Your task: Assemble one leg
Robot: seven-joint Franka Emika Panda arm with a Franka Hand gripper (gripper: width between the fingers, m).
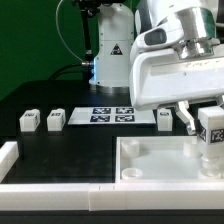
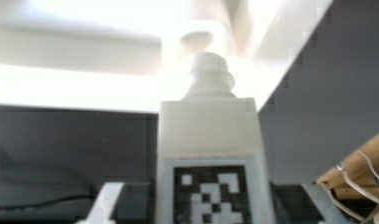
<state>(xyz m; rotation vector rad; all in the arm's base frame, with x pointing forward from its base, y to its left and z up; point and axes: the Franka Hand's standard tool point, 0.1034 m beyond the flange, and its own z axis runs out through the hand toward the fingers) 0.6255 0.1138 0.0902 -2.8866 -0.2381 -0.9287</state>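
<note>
- My tool (image 1: 207,122) was closed on the leg (image 1: 212,131), with its fingers (image 2: 109,203) pressed against two opposite sides. It held nothing else.
- I held the leg upright over the tabletop (image 1: 150,165), by the front corner of the counter (image 1: 70,145) on the exterior view's right.
- I judged the step to be seating this leg in a corner socket. I could not tell whether its tip already touched.
- The next move called for centring the tip on the socket, lowering it straight, then turning it in.
- The leg was a small white block with a black-and-white tag facing outward and a ribbed screw end (image 2: 205,70) pointing down.
</note>
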